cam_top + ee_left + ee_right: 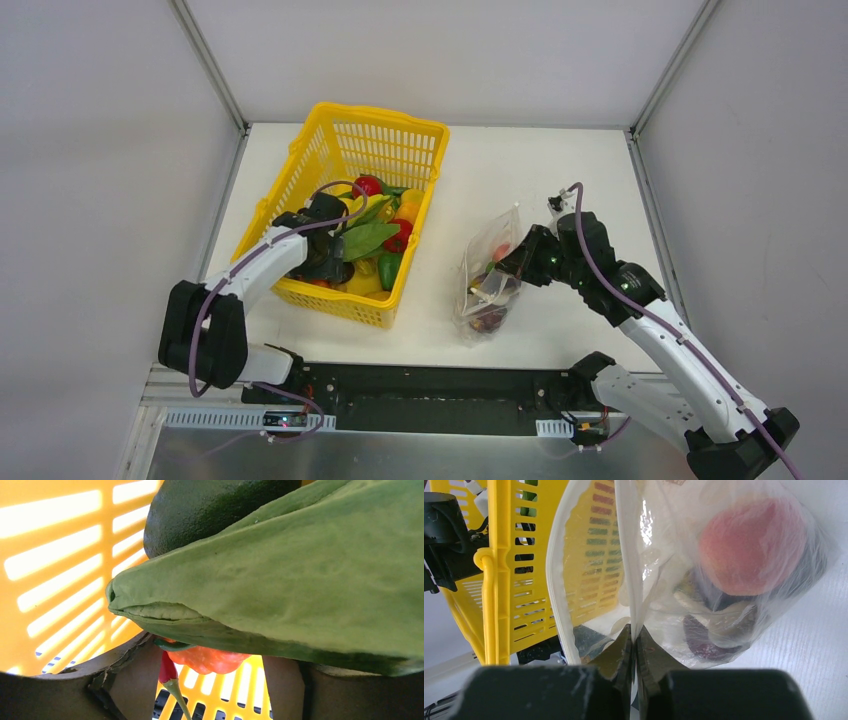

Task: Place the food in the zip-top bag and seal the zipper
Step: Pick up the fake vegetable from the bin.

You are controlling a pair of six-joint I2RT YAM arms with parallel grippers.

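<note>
Overhead view of a white desk with a yellow mesh basket in the upper centre-left and a clear dotted zip-top bag at centre-right, a little apart from the basket.

The right claw meets the bag from the right. In the right wrist view the claw is clenched, its jaws pressed together on a thin fold of plastic at the bag's mouth. The whitish zipper runs up the middle of the frame from that pinch. The other lip bows away to the left, so the mouth gapes towards the basket (this hold probably serves to keep the opening ready for the next piece). Inside the bag, at upper right of the frame, lies a rosy round fruit, with a dark purple piece below it. The seal is not yet pressed shut.

The left claw reaches down into the basket among the heaped food. In its own wrist view the left claw appears released, its fingers apart at the bottom edge. A broad green leafy vegetable fills the frame above them, with a dark green rounded fruit at the top. A red chilli and an orange-red piece show in the gap. The claw seems set to pick one, though which one I cannot tell.
</note>
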